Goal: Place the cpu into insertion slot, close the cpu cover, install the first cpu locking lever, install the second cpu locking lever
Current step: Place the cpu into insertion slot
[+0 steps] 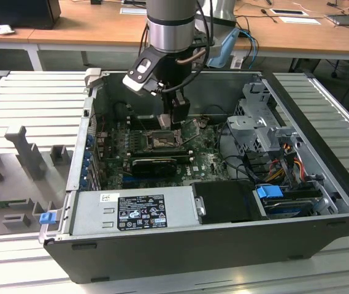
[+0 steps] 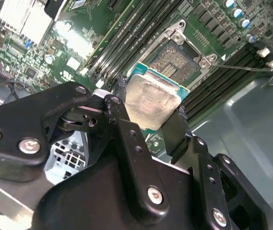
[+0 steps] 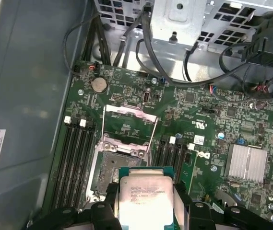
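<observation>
My gripper (image 1: 177,117) hangs inside the open computer case, shut on the cpu (image 2: 151,98), a small square chip with a pale metal top on a green edge. In both wrist views the chip sits between the black fingers (image 2: 123,98), tilted a little. The cpu (image 3: 146,200) hovers just above and slightly off the insertion slot (image 3: 113,168), whose dark pin field lies bare inside its silvery rim. The insertion slot (image 2: 180,58) holds nothing. The cpu cover (image 3: 127,120) stands swung open beyond the socket. Thin locking levers (image 3: 152,133) are raised beside it.
Black memory slots (image 3: 76,153) flank the socket on both sides. A long black card (image 1: 156,164) lies in front of the socket, with a grey power supply (image 1: 131,211) nearer still. A metal drive cage (image 1: 261,122) and loose cables (image 1: 284,162) fill the exterior view's right.
</observation>
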Motion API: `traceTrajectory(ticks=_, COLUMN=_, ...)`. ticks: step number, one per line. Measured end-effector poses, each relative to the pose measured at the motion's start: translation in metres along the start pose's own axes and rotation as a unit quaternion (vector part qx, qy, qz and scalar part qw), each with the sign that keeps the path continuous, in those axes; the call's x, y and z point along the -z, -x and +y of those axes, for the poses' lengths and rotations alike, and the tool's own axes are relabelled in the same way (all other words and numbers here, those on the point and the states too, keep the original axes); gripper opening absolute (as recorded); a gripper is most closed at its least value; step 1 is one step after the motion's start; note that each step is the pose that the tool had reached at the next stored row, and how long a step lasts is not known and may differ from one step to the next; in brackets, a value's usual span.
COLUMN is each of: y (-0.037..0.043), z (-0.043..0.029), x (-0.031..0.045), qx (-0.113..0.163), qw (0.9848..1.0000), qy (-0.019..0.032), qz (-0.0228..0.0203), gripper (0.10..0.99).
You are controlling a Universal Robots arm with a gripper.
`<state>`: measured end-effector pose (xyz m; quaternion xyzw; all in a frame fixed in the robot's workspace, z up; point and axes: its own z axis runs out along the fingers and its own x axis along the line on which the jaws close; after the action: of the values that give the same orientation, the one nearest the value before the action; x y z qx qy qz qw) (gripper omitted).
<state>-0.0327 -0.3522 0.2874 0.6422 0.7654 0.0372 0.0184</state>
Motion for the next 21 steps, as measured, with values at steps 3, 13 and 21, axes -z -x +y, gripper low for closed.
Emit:
traceTrajectory(ticks=3, y=0.0002, z=-0.0002, x=-0.0048, qx=-0.026, qw=0.9997, qy=0.0005, qz=-0.0022, gripper=0.537)
traceTrajectory(ticks=13, y=0.0005, z=-0.0024, x=-0.0287, qx=-0.052, qw=0.9986, qy=0.0009, qz=-0.0042, gripper=0.537)
traceTrajectory(ticks=21, y=-0.0053, z=-0.0028, x=-0.04, qx=-0.052, qw=0.9986, qy=-0.0015, qz=-0.0039, gripper=0.537)
